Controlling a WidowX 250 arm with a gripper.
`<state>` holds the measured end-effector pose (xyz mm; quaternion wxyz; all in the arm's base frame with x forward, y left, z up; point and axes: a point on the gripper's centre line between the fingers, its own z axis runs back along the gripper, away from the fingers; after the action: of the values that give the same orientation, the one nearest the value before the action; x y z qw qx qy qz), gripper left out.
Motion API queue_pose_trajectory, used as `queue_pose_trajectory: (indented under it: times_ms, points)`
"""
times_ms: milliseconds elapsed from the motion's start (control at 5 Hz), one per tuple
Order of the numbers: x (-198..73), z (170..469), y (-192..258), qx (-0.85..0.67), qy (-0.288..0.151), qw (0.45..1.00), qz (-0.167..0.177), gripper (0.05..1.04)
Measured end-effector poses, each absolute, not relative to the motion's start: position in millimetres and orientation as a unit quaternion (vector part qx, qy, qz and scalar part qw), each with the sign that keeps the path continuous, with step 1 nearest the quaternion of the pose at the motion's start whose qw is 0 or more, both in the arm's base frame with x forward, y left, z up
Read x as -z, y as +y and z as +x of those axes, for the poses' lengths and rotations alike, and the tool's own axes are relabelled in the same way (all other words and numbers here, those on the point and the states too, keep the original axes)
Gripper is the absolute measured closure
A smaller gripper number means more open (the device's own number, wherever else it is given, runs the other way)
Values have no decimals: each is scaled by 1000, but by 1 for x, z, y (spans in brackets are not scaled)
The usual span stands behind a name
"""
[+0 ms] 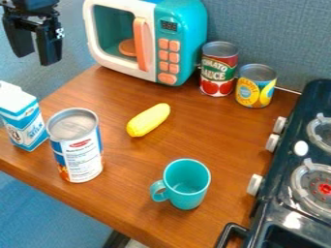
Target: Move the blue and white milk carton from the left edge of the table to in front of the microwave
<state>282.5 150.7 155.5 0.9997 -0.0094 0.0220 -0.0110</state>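
Nearest us, on the wooden bench [123, 203], we find a teal mug [187, 185], upright and open at the top, its handle turned to the left. On our right runs a dark toy stove [273, 208] with pale knobs along its left side and round burners on top. Left of the mug we see a large can [81, 157], standing upright, with a white and blue label. A blue and white milk carton [24, 125] stands just beside it, farther left, by the bench's edge.

Beyond these, around the middle of the bench, a yellow corn cob [148, 120] lies on its side, slanting from near left to far right. Farther back, to the right, we have a short yellow and blue can [255, 90] and, just left of it, a taller red and green can [218, 72], both upright.

At the far left the black claw [36, 59] hangs with its two fingers set wide apart and nothing between them. The things closest to it in our view are the milk carton, on its near side, and a teal and white toy microwave [184, 29] to its right, at the bench's far side. Through the microwave's front we make out an orange disc [127, 47]. A grey-blue panel [278, 38] rises behind.
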Motion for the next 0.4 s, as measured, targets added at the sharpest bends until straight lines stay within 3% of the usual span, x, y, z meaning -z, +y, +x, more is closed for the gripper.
queue_pose_trajectory:
  times_ms: [200, 400]
  points:
    - [-145, 282, 150, 11, 37, 999, -17, 79]
    - [-142, 266, 155, 45, 44, 998, 17, 79]
